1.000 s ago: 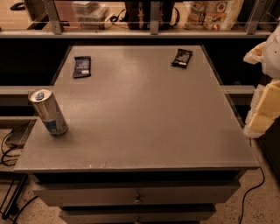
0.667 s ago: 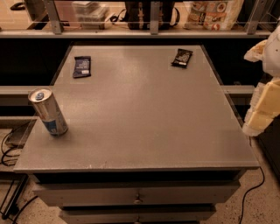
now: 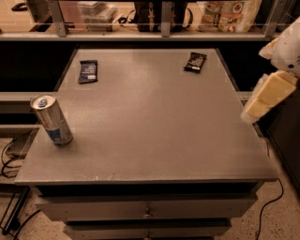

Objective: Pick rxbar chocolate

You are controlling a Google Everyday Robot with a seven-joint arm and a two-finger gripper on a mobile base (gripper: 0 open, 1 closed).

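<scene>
The rxbar chocolate [image 3: 195,62] is a small flat black wrapper with whitish speckled print, lying at the far right of the grey table top [image 3: 150,122]. My gripper [image 3: 267,96] shows at the right edge of the camera view as pale yellowish fingers under a white arm. It hangs just off the table's right side, well in front of and to the right of the bar, touching nothing.
A dark navy-blue bar wrapper [image 3: 88,71] lies at the far left. A silver and blue can [image 3: 51,120] stands near the left edge. A shelf rail with bags and boxes [image 3: 229,11] runs behind the table. Drawers [image 3: 147,208] are below, cables on the floor.
My gripper has drifted slightly leftward and toward the back at the table's right edge. The bar, wrapper and can have not moved.
</scene>
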